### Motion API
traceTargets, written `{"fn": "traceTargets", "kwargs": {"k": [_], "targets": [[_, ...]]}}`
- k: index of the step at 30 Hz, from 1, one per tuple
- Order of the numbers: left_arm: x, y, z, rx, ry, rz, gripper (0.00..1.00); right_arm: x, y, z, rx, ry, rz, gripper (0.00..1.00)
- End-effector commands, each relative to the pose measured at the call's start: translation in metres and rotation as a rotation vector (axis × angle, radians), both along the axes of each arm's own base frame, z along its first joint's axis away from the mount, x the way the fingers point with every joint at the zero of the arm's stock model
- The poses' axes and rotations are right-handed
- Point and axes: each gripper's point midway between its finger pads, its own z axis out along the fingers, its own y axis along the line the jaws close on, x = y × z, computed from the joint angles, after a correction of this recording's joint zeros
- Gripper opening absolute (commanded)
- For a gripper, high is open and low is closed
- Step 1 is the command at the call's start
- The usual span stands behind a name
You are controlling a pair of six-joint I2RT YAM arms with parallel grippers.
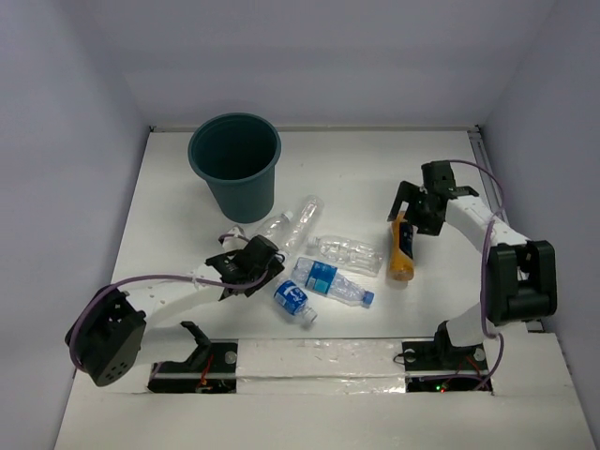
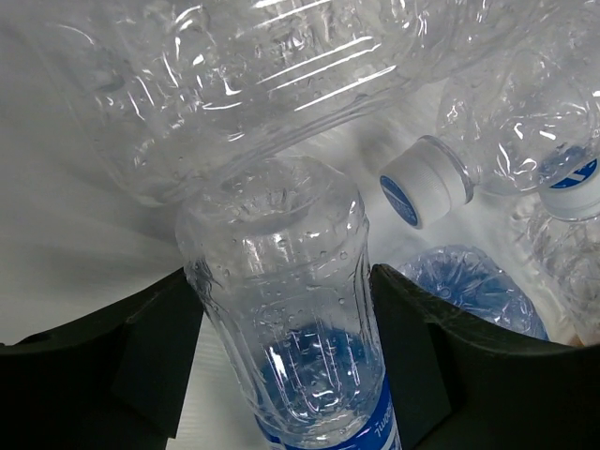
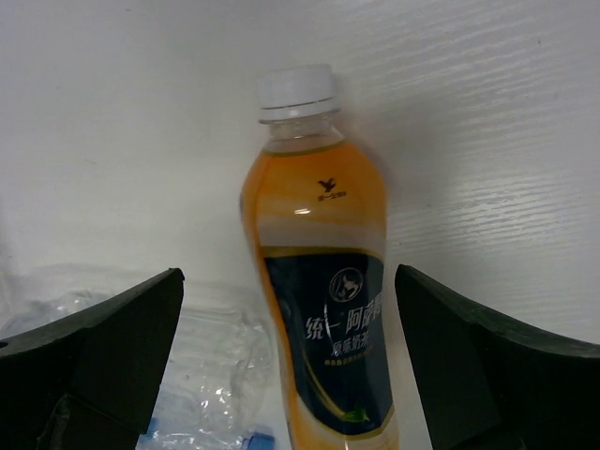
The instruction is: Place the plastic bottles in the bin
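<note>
Orange bottle point(image 3: 323, 309) at three o'clock lies inside my gaping right pincer point(image 3: 288, 275) — left pincer point(image 2: 281, 274) is closing on a blue-labelled bottle point(image 2: 291, 319); next, I reckon, lift it to the bin point(image 1: 234, 164) at eleven.

from my feed I'm seeing: bin point(image 1: 240, 192) dark teal | orange bottle point(image 3: 314, 202) with navy label point(image 3: 328, 323), white cap point(image 3: 298, 86) | blue-label bottle point(image 2: 291, 309) clear | table point(image 1: 375, 178) white

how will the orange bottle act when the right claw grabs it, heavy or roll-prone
The orange bottle looks empty at the clear neck, so probably light for its size under the open right claw. It lies on its round side on the table, so a nudge may roll it.
</note>
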Motion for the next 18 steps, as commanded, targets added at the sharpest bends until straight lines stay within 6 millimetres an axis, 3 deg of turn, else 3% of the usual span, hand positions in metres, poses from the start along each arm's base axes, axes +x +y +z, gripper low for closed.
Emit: {"fn": "traceTargets", "kwargs": {"k": [1,8,10,14,18], "targets": [[-0.008,0.008,-0.006,0.026,0.007,-0.036,0.64,0.017,-0.009,-0.002,-0.03,-0.025,-0.04,1.0],[-0.012,0.009,-0.008,0.048,0.018,-0.087,0.72,0.019,-0.014,-0.024,-0.051,0.045,-0.047,0.97],[-0.012,0.008,-0.007,0.045,0.015,-0.09,0.67,0.019,-0.014,-0.028,-0.048,0.055,-0.046,0.93],[-0.015,0.008,-0.002,0.025,0.001,-0.101,0.47,0.015,-0.016,-0.034,-0.06,0.068,-0.052,0.83],[-0.015,-0.004,0.024,-0.036,-0.04,-0.151,0.43,0.015,-0.025,-0.031,-0.1,0.052,-0.092,0.67]]}}
